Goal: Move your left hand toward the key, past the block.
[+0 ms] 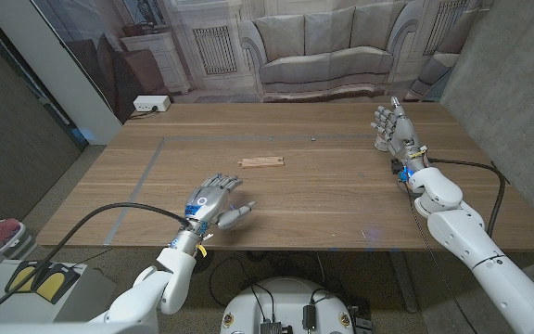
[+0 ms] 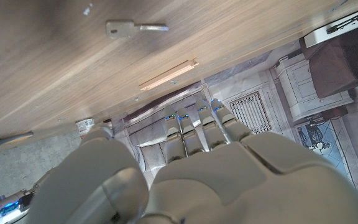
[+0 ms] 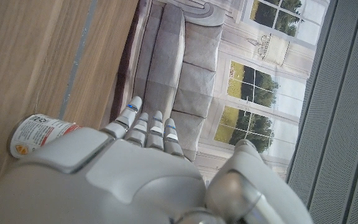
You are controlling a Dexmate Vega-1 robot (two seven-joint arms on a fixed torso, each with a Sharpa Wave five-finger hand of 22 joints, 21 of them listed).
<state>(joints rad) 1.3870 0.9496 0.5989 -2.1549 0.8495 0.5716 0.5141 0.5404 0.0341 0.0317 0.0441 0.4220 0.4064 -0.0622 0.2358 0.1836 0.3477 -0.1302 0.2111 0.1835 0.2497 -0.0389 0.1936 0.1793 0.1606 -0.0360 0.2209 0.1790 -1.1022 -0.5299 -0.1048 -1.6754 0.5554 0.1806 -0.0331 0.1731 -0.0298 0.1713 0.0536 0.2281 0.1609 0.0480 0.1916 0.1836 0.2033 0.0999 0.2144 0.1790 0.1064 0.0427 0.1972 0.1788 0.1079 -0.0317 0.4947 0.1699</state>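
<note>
The left hand is hovering empty, fingers loosely apart, near one block and one key. The right hand is held spread beside one can, its label unreadable.

Left hand hovered low near the front edge, fingers loosely spread; right hand was held level on its side, fingers forward, holding nothing.

Ahead of our left hand lies the block; the key lies nearer than it.
</note>
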